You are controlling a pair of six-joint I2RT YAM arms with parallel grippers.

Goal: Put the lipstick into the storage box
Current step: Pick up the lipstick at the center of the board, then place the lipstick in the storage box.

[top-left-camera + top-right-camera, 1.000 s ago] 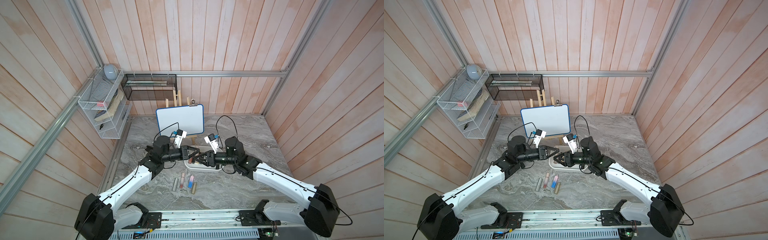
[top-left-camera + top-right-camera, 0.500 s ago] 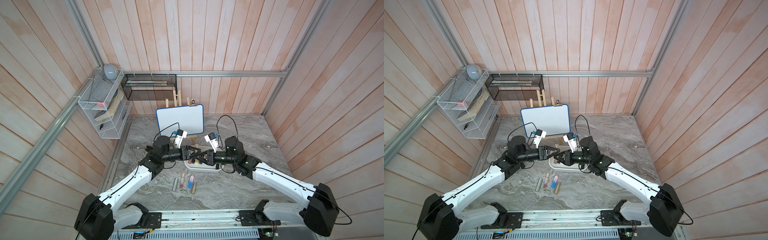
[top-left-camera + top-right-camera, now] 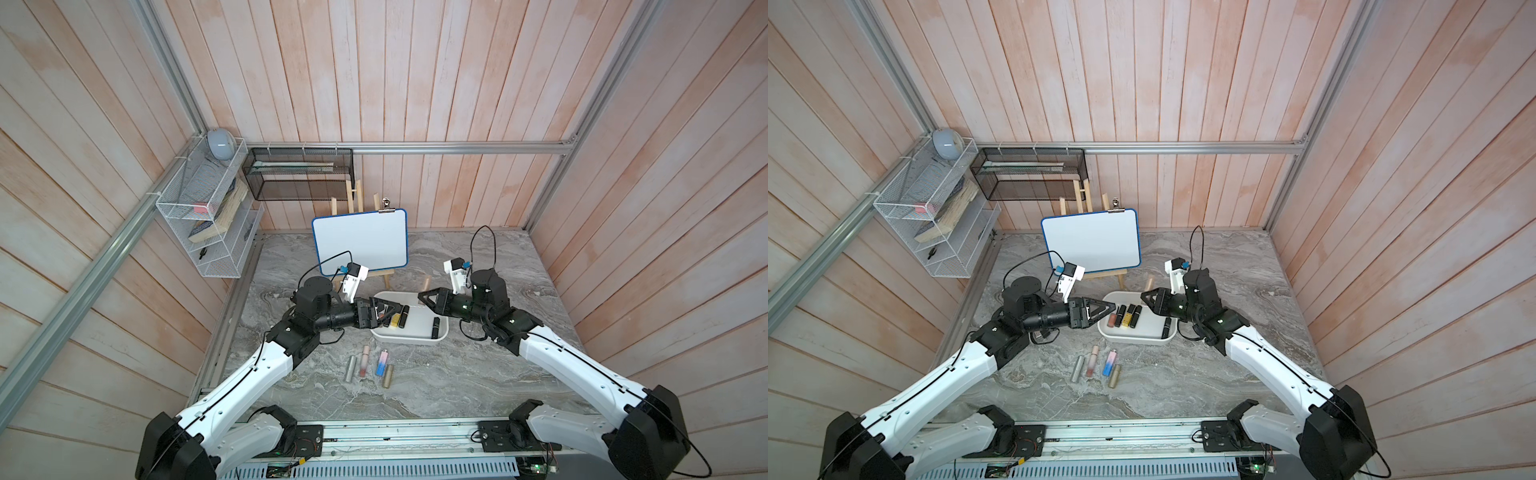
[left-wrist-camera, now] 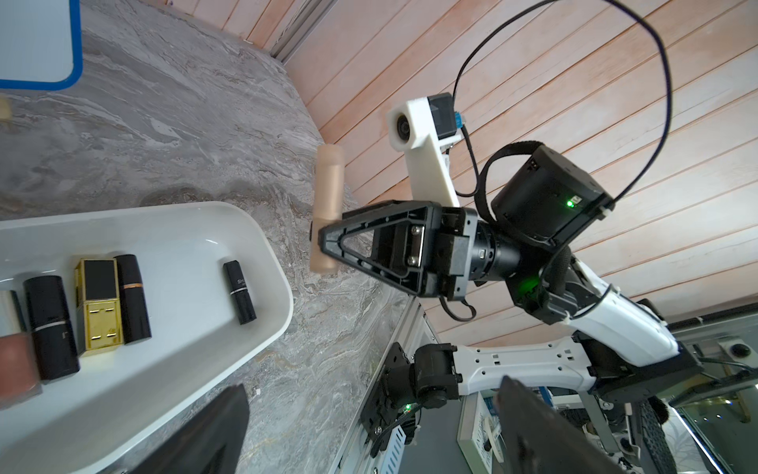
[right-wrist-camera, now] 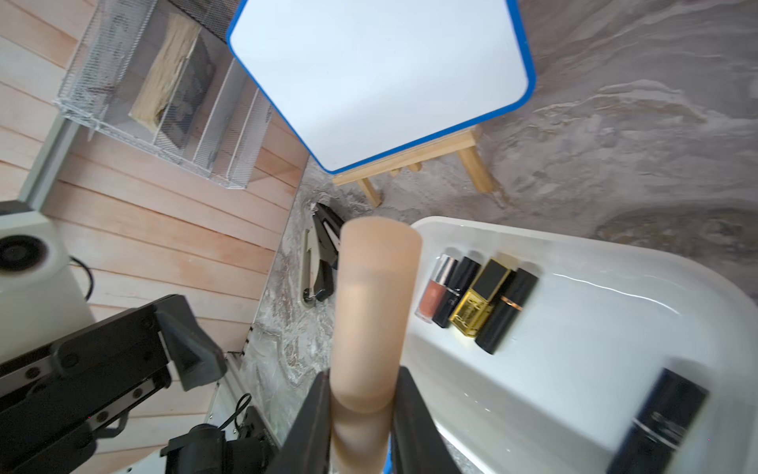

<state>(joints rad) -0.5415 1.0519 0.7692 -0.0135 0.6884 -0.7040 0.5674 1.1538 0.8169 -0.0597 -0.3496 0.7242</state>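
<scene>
The right gripper (image 3: 423,296) is clamped on a beige lipstick (image 5: 375,312), holding it in the air just outside the far rim of the storage box (image 3: 413,338). The left gripper (image 3: 1111,309) hangs with its jaws spread wide and empty over the box's left end. Five other lipsticks (image 4: 98,303) lie inside; four loose tubes (image 3: 363,361) rest on the worktop (image 3: 457,374) in front.

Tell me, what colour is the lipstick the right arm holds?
Pale peach-beige lipstick, clearest in the right wrist view.

Ten lipsticks (image 3: 1115,376), one storage box (image 3: 1138,340), one whiteboard (image 3: 1092,241)
</scene>
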